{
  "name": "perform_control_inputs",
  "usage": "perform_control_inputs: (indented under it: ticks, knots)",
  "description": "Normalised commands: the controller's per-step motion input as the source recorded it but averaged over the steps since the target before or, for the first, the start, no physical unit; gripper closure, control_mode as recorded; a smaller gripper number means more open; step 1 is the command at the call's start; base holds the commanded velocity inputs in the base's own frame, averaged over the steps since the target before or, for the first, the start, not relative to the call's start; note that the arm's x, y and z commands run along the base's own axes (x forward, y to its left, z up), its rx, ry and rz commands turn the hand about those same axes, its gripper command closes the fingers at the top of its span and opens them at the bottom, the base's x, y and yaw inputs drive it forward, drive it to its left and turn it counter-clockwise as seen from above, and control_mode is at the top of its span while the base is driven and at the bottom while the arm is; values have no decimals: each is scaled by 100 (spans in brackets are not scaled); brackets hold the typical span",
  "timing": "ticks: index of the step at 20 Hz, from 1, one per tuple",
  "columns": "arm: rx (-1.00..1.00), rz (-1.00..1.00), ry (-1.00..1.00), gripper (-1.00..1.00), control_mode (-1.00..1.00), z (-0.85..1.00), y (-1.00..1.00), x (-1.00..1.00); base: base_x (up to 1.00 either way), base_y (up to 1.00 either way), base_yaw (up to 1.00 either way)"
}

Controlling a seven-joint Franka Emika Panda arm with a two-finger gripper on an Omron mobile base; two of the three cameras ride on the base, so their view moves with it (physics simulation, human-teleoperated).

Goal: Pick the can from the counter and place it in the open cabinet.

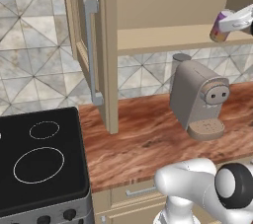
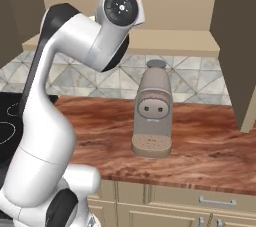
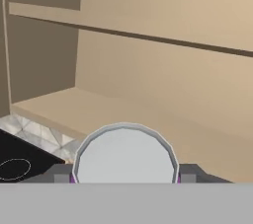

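Observation:
The purple can (image 1: 219, 26) with its silver top hangs tilted just above the lower shelf of the open cabinet (image 1: 163, 38), near the shelf's front edge. My gripper (image 1: 229, 22) is shut on it, reaching in from the right. In the hand view the can's round silver top (image 3: 124, 155) sits between my dark fingertips (image 3: 61, 174), with the cabinet's tan shelf (image 3: 99, 109) and back wall beyond it. The cabinet's door (image 1: 84, 45) with its long grey bar handle stands open on the left. The reddish-brown counter (image 1: 148, 141) lies below.
A grey-beige coffee machine (image 1: 197, 98) stands on the counter under the shelf, also seen as the coffee machine (image 2: 153, 116) in the right base view. A black stovetop (image 1: 39, 159) lies left of the counter. An upper shelf (image 3: 148, 35) runs above the can.

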Motion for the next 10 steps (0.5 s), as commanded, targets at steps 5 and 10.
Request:
perform_control_inputs:
  ticks: [5, 10]
  knots:
    - [3, 0, -1, 100, -100, -2, 0, 39, 0, 0, 0]
    - [1, 0, 0, 100, -100, 0, 2, 42, 0, 0, 0]
